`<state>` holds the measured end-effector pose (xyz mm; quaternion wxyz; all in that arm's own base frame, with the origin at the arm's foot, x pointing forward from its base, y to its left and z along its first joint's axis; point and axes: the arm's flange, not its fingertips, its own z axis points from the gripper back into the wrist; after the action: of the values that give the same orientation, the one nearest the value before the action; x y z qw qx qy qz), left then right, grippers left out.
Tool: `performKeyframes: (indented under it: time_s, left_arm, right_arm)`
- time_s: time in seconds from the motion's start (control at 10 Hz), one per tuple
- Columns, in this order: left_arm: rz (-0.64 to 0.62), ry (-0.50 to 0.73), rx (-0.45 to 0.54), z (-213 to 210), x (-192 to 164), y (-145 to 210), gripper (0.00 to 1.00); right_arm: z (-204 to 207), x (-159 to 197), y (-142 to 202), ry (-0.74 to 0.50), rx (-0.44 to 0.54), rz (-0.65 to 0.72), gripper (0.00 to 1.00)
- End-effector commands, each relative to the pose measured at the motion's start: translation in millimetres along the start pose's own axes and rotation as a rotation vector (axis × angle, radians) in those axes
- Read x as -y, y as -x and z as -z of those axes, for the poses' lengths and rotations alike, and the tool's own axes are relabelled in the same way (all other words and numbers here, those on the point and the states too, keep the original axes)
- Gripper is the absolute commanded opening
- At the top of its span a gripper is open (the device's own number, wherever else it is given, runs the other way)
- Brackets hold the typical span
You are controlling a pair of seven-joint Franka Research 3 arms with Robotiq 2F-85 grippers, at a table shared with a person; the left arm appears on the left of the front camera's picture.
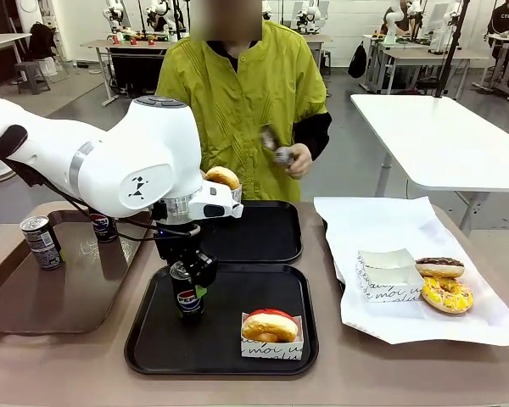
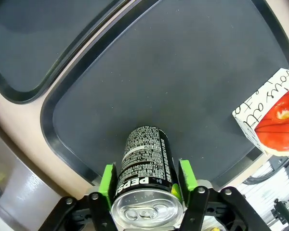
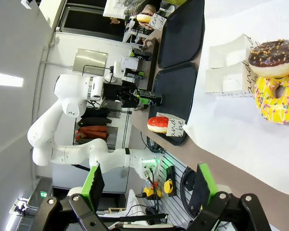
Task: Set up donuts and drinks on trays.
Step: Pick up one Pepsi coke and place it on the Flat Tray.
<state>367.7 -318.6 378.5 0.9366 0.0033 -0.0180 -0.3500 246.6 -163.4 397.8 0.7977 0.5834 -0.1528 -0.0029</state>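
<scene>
can (image 1: 187,298): upright on tray (image 1: 237,297), left part; donut (image 1: 270,326) at tray's right
left gripper (image 2: 147,178): straight above, pads flanking can top; clamped or freed, cannot tell
right gripper (image 3: 149,178): apart, empty

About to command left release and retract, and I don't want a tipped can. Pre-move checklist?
1. Pepsi can upright on the near black tray: ok.
2. Left gripper straddles the can near its top, green pads on either side. Pad contact: cannot tell.
3. Can stands apart from the boxed red donut on the same tray: ok.
4. Right gripper open, nothing between its fingers: ok.
5. Person's hand held up at the chest, away from the near tray: ok.
</scene>
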Motion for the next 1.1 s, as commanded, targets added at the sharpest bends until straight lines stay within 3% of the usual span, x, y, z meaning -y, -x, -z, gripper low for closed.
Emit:
performKeyframes:
  time_s: [0.0, 0.1, 0.2, 0.3, 0.7, 1.0]
  left_arm:
    - [0.022, -0.019, 0.015, -10.2, 2.6, 2.5, 1.0]
    - [0.013, -0.016, 0.017, -18.8, 5.0, 3.9, 0.81]
    - [0.008, -0.02, 0.021, -29.9, 8.8, 8.2, 0.86]
    - [0.005, -0.041, 0.026, -47.0, 14.5, 16.7, 1.0]
    - [-0.014, -0.068, 0.023, -112.8, 14.3, 56.0, 1.0]
    - [-0.064, -0.045, 0.068, -141.6, -9.4, 84.6, 1.0]
  right_arm:
    - [0.4, 0.4, -3.1, -0.023, 0.017, -0.018, 1.0]
    - [0.4, 0.4, -3.1, -0.023, 0.017, -0.018, 1.0]
    - [0.4, 0.4, -3.1, -0.023, 0.017, -0.018, 1.0]
    - [0.4, 0.4, -3.1, -0.023, 0.017, -0.018, 1.0]
    - [0.4, 0.4, -3.1, -0.023, 0.017, -0.018, 1.0]
    - [0.4, 0.4, -3.1, -0.023, 0.017, -0.018, 1.0]
